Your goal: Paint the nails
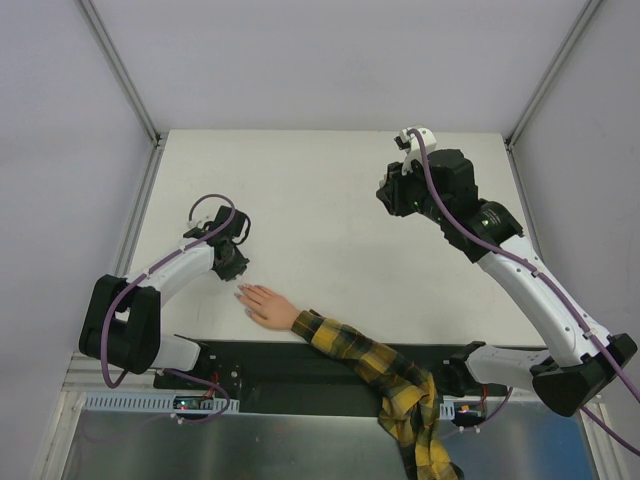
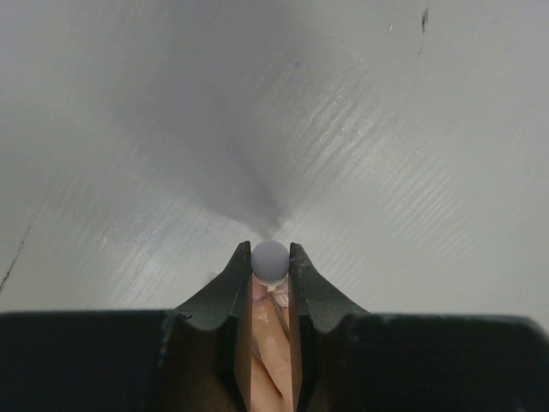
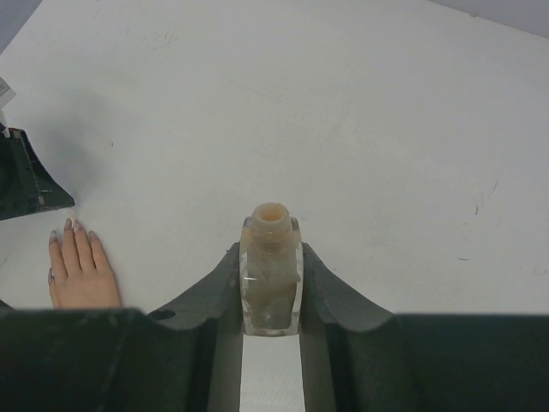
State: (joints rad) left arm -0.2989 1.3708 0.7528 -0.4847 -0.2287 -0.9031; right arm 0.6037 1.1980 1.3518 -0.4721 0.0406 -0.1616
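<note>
A small flesh-coloured hand (image 1: 268,308) lies flat on the table at the end of a yellow-and-black plaid sleeve (image 1: 370,365). Its pale nails (image 3: 79,227) point away from the sleeve. My left gripper (image 1: 232,262) hovers right over the fingertips, shut on a grey round brush cap (image 2: 270,260). The pale brush tip hangs below the cap, at a fingertip of the hand (image 2: 273,343), which shows between the jaws. My right gripper (image 1: 395,195) is held above the table's far right, shut on an open clear nail polish bottle (image 3: 271,275).
The white table (image 1: 320,200) is bounded by grey walls and metal rails. A black strip (image 1: 260,360) runs along the near edge under the sleeve. The left gripper's black body (image 3: 26,180) shows at the left edge of the right wrist view.
</note>
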